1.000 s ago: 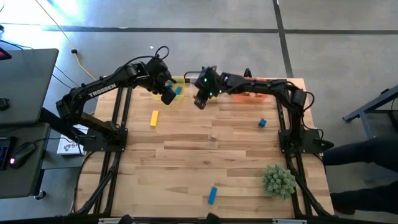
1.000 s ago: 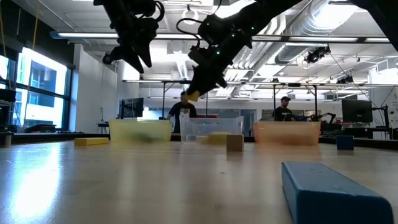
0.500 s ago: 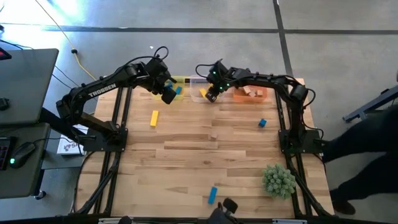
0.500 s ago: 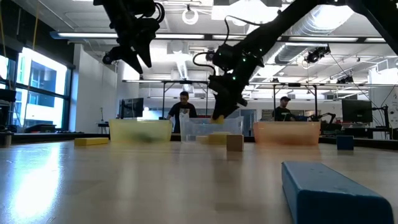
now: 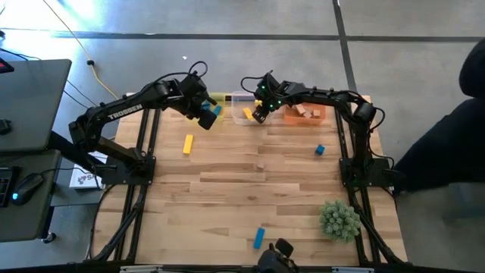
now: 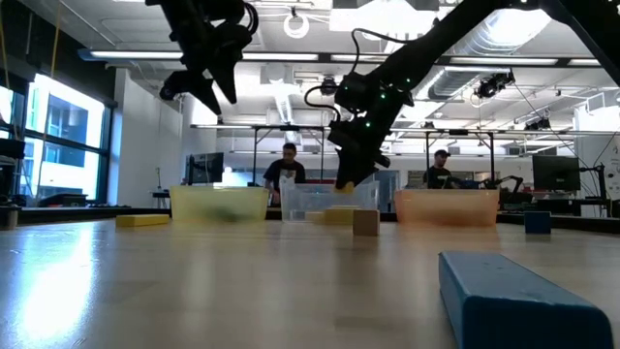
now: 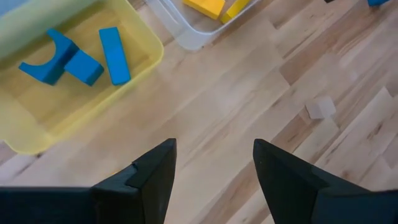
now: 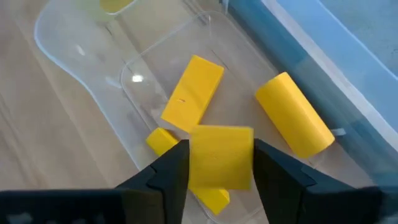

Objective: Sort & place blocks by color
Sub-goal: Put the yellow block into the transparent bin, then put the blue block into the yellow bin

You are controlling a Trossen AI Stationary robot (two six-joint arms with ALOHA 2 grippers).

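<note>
So the right gripper [image 8: 219,163] is pinching a yellow block [image 8: 221,157] right over the clear bin [image 5: 244,108], while the left gripper [image 7: 214,168] hangs spread and empty by the yellow bin [image 7: 37,127].

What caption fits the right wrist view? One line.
Right hand holding a yellow block above the clear bin of yellow blocks.

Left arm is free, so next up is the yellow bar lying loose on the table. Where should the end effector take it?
Take the yellow bar across its narrow width at mid-length, coming straight down. It lies flat with bare wood all round, so both long sides look reachable.
</note>
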